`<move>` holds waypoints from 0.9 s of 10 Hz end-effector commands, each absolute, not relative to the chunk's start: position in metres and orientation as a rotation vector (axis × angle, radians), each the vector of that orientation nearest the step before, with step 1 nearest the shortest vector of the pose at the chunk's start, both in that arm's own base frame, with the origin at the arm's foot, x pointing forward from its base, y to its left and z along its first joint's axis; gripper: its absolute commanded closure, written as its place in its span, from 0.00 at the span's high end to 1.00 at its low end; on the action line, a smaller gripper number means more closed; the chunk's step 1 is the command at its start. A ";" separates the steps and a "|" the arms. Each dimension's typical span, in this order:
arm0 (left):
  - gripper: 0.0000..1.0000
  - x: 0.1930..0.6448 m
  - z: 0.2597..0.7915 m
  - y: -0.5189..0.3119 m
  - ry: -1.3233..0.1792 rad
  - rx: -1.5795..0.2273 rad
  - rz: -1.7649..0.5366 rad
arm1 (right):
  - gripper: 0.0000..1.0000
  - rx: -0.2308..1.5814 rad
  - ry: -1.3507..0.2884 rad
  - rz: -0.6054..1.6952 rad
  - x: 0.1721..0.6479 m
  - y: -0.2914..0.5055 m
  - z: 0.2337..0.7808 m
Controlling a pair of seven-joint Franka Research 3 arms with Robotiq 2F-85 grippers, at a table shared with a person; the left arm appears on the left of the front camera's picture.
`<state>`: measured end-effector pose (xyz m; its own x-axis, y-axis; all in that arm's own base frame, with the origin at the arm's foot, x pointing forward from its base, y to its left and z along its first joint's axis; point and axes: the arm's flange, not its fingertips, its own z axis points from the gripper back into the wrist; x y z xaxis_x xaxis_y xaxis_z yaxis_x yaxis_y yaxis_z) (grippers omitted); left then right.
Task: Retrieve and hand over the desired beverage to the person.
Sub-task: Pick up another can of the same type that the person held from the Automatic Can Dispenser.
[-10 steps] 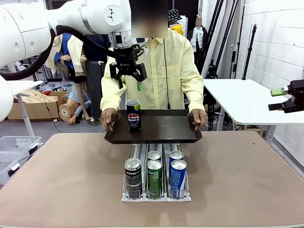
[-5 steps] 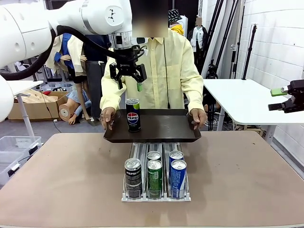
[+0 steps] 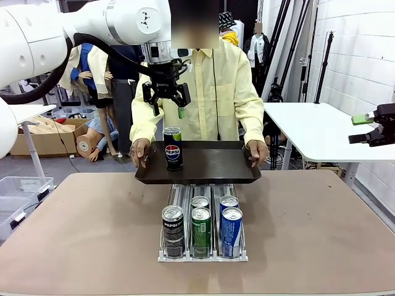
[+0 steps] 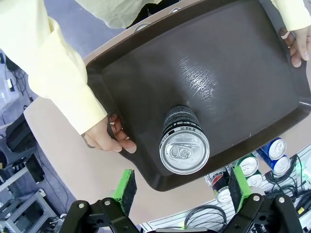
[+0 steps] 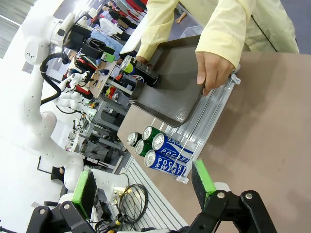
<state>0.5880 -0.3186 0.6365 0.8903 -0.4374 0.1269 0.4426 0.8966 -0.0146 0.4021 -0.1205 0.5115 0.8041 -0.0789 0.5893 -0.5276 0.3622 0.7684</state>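
The person (image 3: 217,86) holds a dark tray (image 3: 216,165) with both hands, above the far edge of the brown surface (image 3: 308,234). On the tray stands one black Pepsi can (image 3: 173,148), near its left end. Under the tray's near edge a clear rack (image 3: 203,256) lies on the surface with three lanes. The left lane has one black can (image 3: 173,231) at the front. The middle lane has two green cans (image 3: 200,231), one behind the other. The right lane has two blue cans (image 3: 231,231), one behind the other.

Compared with one second ago, the tray and its can sit a little higher in the front view. The cans in the rack did not move.

The Pepsi can is upright, its long axis vertical. Its silver top with the pull tab faces up toward the left fingers (image 3: 181,111), and its logo faces the robot's side. The left fingers are spread wide, right above the can and apart from it, holding nothing. The right fingers (image 3: 363,119) are also spread, with nothing between them, far at the right side beside a white table (image 3: 308,126).
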 end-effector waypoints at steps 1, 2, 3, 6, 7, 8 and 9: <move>1.00 0.588 0.638 -0.318 -0.123 -0.049 -0.456 | 1.00 1.181 -0.604 0.321 0.401 -0.119 0.510; 1.00 0.588 0.638 -0.318 -0.123 -0.049 -0.456 | 1.00 1.181 -0.604 0.321 0.401 -0.119 0.510; 1.00 0.588 0.638 -0.318 -0.123 -0.049 -0.456 | 1.00 1.181 -0.604 0.321 0.401 -0.119 0.510; 1.00 0.580 0.655 -0.298 -0.141 -0.110 -0.398 | 1.00 1.181 -0.604 0.321 0.401 -0.119 0.510; 1.00 0.570 0.663 -0.278 -0.137 -0.177 -0.378 | 1.00 1.181 -0.604 0.321 0.401 -0.119 0.510; 1.00 0.558 0.668 -0.256 -0.163 -0.253 -0.365 | 1.00 1.181 -0.604 0.321 0.401 -0.119 0.510; 1.00 0.549 0.670 -0.230 -0.191 -0.329 -0.345 | 1.00 1.181 -0.604 0.321 0.401 -0.119 0.510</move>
